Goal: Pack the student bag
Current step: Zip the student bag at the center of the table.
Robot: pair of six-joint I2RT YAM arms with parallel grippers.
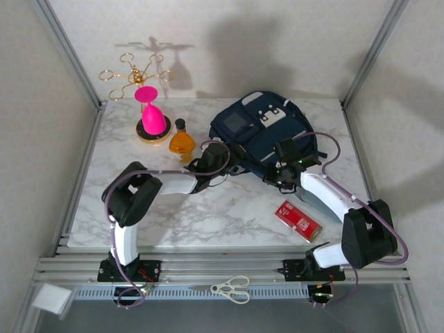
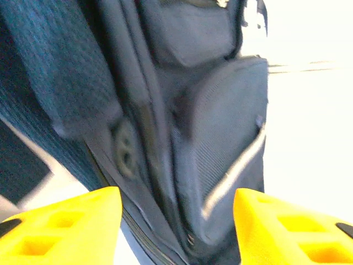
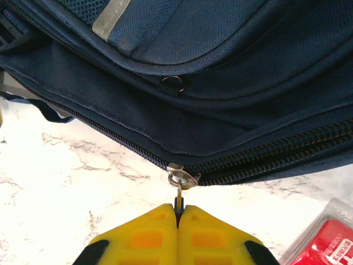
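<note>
Two arms reach to the student bag [image 1: 260, 128], which from above we see lying at the back right of the marble table [image 1: 208, 215]. The left gripper [image 1: 220, 158] is at its left edge, the right gripper [image 1: 281, 173] at its near edge. From the left wrist, we find the yellow fingers [image 2: 71, 226] standing apart, navy fabric beyond them. From the right wrist, the jaws are pinched together on the zip pull [image 3: 180, 190].

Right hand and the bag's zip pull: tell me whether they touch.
Touching. The right wrist view shows the right hand shut, pinching the metal zip pull at the edge of the bag.
</note>
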